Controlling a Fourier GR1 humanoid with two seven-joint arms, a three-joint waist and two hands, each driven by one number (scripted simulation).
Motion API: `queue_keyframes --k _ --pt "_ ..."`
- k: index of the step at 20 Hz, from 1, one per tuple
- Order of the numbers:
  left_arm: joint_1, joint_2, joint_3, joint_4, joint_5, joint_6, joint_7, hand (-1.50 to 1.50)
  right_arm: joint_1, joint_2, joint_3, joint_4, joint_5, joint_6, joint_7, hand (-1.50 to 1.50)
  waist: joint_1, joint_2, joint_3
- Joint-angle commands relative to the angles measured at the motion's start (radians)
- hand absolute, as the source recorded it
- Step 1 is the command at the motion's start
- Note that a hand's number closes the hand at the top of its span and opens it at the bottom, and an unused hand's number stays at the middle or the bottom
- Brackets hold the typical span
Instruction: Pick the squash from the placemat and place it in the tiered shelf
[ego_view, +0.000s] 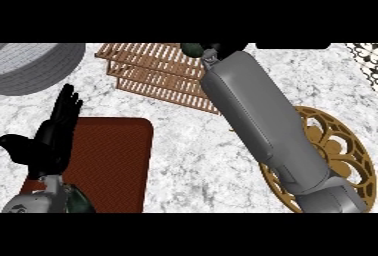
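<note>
Marbled desk (192, 150) is seen beneath both arms. The right robot hand (210, 50) is extended over the tiered shelf (159, 75), presumably for release; a dark green squash (193, 49) seems held, though its fingers cannot be made out. The left robot hand (55, 130) rests open over the placemat (111, 160). A gold trivet (347, 150) and grey bowl (37, 65) lie nearby.

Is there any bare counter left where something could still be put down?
Yes. Bare marble runs down the middle, between the dark red placemat and the right forearm. More shows at top right, past the wooden tiered shelf. It is crowded at left, where the left hand rests below the grey round dish, and at right by the gold trivet.
</note>
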Motion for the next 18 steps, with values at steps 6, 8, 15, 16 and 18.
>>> queue_keyframes --k 6,8,15,16,18 --pt "0.084 0.003 0.025 -0.027 0.009 0.001 -0.023 0.00 0.163 0.006 -0.059 -0.329 0.112 0.090 0.260 -1.50 -0.075 -0.026 0.002" --pt "0.075 0.028 0.061 -0.009 0.022 -0.006 -0.024 0.00 0.259 0.006 -0.006 -0.447 0.095 0.115 0.255 -1.50 -0.078 -0.024 0.002" --pt "0.119 0.008 0.041 -0.029 0.011 -0.006 -0.049 0.00 0.463 0.006 0.074 -0.834 0.154 0.275 0.302 -1.50 -0.074 -0.020 0.001" --pt "0.112 0.023 0.048 -0.053 0.020 -0.016 -0.028 0.00 0.542 0.006 0.126 -0.876 0.169 0.263 0.304 -1.50 -0.062 -0.015 0.001" --pt "0.109 0.020 0.056 -0.045 0.022 -0.009 -0.022 0.00 0.609 0.006 0.136 -1.007 0.184 0.317 0.287 -1.50 -0.063 -0.011 0.001"
